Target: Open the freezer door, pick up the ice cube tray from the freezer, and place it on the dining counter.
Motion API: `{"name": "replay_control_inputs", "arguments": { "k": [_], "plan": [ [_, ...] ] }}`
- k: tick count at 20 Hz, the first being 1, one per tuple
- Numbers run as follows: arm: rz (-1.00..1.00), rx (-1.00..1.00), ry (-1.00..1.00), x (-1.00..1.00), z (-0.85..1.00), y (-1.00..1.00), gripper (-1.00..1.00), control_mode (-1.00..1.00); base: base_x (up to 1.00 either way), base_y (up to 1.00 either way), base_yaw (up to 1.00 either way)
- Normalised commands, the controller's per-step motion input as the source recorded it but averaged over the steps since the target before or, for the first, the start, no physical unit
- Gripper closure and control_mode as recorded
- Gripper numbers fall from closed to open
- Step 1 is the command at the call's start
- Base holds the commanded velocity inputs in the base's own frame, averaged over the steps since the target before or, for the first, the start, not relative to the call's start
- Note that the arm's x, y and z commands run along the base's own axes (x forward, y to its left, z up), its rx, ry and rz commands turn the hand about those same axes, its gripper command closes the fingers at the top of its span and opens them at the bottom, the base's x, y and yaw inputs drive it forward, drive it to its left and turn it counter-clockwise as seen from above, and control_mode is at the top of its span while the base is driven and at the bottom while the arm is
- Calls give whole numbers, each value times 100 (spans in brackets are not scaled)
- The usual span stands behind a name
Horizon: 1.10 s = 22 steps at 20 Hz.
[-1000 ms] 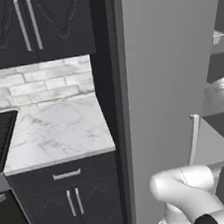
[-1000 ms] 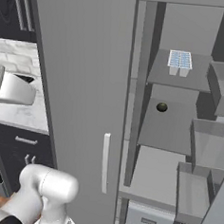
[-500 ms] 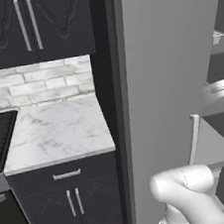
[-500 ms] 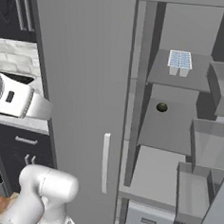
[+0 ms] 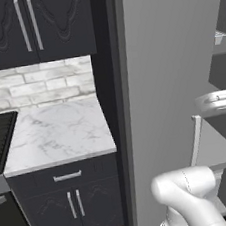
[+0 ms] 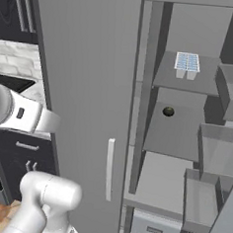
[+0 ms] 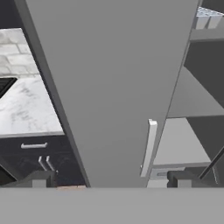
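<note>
Nearest, the gripper (image 7: 108,179) shows its 2 dark fingertips (image 7: 40,178) spread wide apart with nothing between them, facing the closed left door (image 7: 113,87) of the freezer (image 6: 153,116). Compared with 1 second ago, the white forearm in the right base view has swung further right toward that closed door; the shelves and tray have not moved.

The closed door is a flat, smooth matte-grey panel with a slim pale vertical bar handle (image 6: 109,169). To its right the freezer stands open: plain grey shelves, 1 small dark round object on the middle shelf, and a pale drawer (image 6: 151,230) at the bottom. The freezer door (image 6: 219,161) is swung open at far right, its boxy grey bins (image 6: 212,153) facing in; its lower part is cut off by the frame.

Farthest and highest, the ice cube tray (image 6: 187,63) sits on the upper shelf, a small pale rectangle with 2 rows of light-blue cells; in the hand view it is cropped.

Left lies a veined marble worktop (image 5: 57,132) under black cabinets (image 5: 28,25).
</note>
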Motion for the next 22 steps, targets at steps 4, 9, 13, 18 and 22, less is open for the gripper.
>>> {"name": "replay_control_inputs", "arguments": {
  "k": [4,9,13,18,22],
  "plan": [
    [-3,1,0,0,-3,0,-100,-100,0,0,0],
    [-1,0,0,-1,0,0,-100,100,-6,-12,-2],
    [0,0,0,0,0,0,-100,100,-7,-76,-6],
    [0,0,0,0,0,0,-100,100,0,-94,-4],
    [0,0,0,0,0,0,-100,100,0,-79,-3]
  ]
}}
